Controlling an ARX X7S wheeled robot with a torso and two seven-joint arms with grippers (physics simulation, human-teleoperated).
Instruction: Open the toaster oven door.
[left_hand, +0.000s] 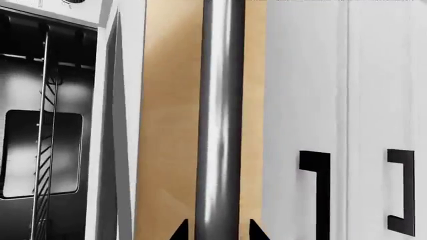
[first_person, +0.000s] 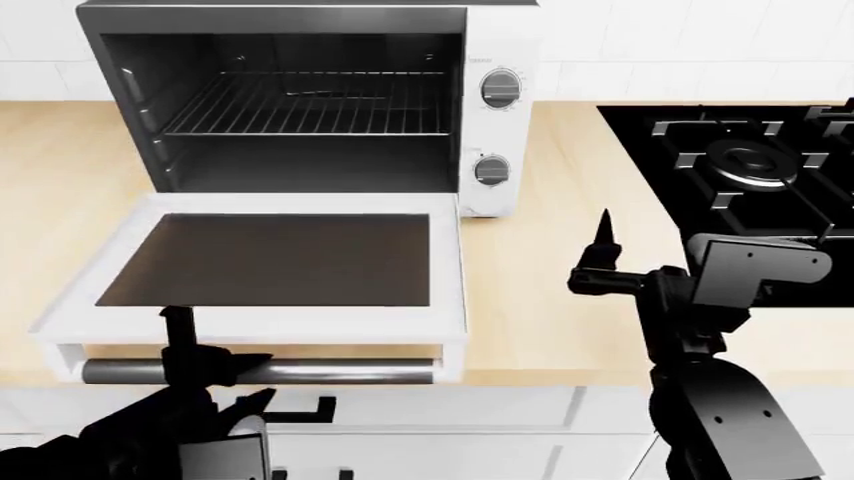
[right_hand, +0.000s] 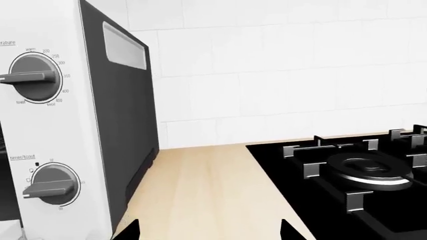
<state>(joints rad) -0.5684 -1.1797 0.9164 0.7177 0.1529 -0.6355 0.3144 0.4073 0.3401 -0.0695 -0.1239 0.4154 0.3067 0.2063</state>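
Note:
The white toaster oven (first_person: 501, 40) stands on the counter with its dark inside and wire rack (first_person: 314, 105) exposed. The toaster oven door (first_person: 447, 270) lies folded down flat, dark glass facing up, with its grey bar handle (first_person: 347, 372) over the counter's front edge. My left gripper (first_person: 200, 370) is open, one finger on each side of the handle (left_hand: 220, 100), with small gaps showing between the fingertips (left_hand: 180, 232) and the bar. My right gripper (first_person: 597, 262) is open and empty above the counter to the oven's right; its wrist view shows the oven's side and knobs (right_hand: 30, 77).
A black gas hob (first_person: 747, 160) fills the counter's right side and shows in the right wrist view (right_hand: 353, 170). White drawer fronts (left_hand: 373, 100) with black handles (left_hand: 320, 190) lie below the counter edge. White tiled wall (right_hand: 267, 75) stands behind.

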